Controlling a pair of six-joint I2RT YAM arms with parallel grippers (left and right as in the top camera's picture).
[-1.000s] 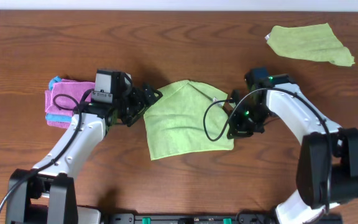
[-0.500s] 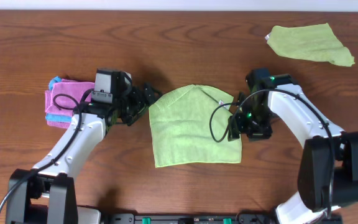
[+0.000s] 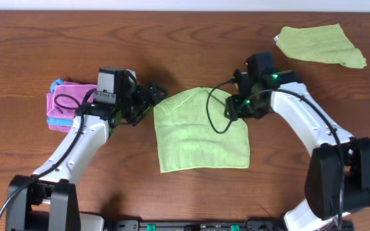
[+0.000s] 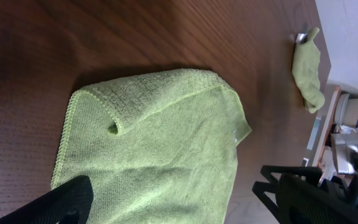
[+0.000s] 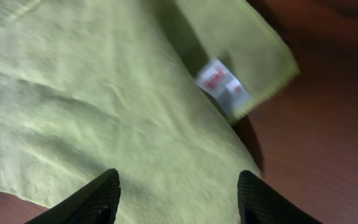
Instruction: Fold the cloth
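Lime-green square microfibre cloth (image 3: 201,135) lies mid-table on dark brown wooden table (image 3: 185,38), between both arms. Far edge doubled over in flap, rest flat. Small white tag (image 5: 222,81) sits at corner on right side. Left gripper (image 3: 154,97) just beside cloth's far left corner, jaws spread wide, empty. Right gripper (image 3: 232,110) over far right corner, jaws apart, nothing between them. Pink folded cloth with teal edging (image 3: 66,106) at left. Duller olive-green cloth (image 3: 320,45) at far right, well apart.

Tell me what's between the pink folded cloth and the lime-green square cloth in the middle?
The robot's open left gripper, above bare brown wooden table, seen in the overhead view.
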